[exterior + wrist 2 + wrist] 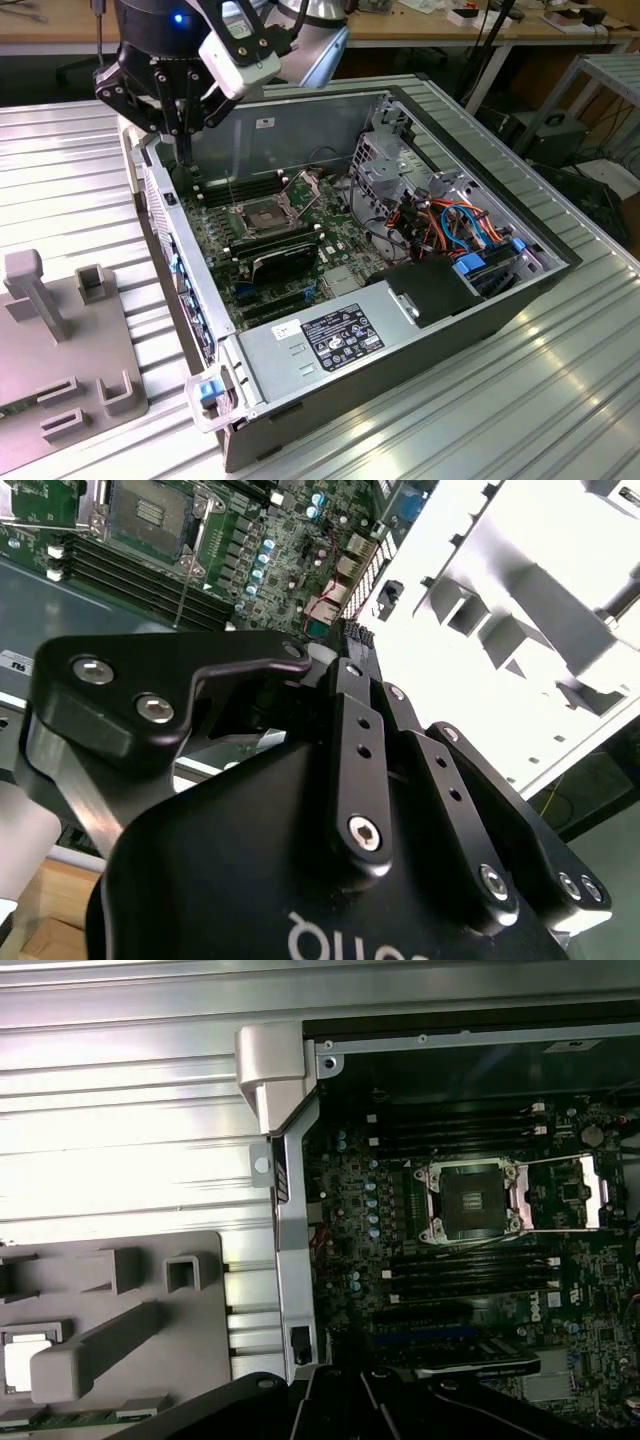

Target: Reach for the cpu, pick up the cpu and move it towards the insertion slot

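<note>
The cpu (22,1360) is a pale square chip lying in a recess of the grey fixture plate (190,1360), beside the open computer case. The insertion slot (262,215) is a shiny metal-framed socket with a dark centre on the green motherboard, also seen in both wrist views (472,1200) (150,510). My gripper (175,125) hangs closed above the case's far corner on the exterior view's left, holding nothing. In the first wrist view the gripper (340,1410) sits over the case's side wall, between the slot and the cpu.
The case wall (295,1260) separates the fixture plate from the motherboard. Upright grey blocks (35,290) rise from the plate. Inside the case are a labelled power supply (335,340), a metal drive cage (400,170) and coloured cables (450,220). All rests on a ribbed metal table (560,380).
</note>
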Available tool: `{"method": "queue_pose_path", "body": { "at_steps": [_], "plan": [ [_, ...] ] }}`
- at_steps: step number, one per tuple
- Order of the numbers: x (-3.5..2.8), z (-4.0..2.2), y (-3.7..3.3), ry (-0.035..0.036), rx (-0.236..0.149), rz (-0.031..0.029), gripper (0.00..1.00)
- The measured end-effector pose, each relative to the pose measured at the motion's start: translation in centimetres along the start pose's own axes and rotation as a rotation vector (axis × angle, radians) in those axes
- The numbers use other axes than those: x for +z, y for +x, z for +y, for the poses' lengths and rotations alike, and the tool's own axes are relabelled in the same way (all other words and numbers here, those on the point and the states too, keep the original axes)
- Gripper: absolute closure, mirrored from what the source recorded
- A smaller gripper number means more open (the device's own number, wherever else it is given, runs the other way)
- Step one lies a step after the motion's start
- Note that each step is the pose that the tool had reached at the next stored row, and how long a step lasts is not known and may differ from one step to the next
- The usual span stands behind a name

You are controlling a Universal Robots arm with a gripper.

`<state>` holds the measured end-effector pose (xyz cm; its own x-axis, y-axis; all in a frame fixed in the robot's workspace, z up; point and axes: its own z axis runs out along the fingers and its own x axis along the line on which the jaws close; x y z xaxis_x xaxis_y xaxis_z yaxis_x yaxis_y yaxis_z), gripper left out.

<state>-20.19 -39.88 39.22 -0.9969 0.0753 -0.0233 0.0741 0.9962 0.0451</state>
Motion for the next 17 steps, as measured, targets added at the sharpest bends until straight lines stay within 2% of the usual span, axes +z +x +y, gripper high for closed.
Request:
{"method": "queue_pose_path", "body": {
  "at_steps": [17],
  "plan": [
    [-0.05, -0.2, 2.62, 0.0, 0.0, 0.0, 0.89]
  ]
}}
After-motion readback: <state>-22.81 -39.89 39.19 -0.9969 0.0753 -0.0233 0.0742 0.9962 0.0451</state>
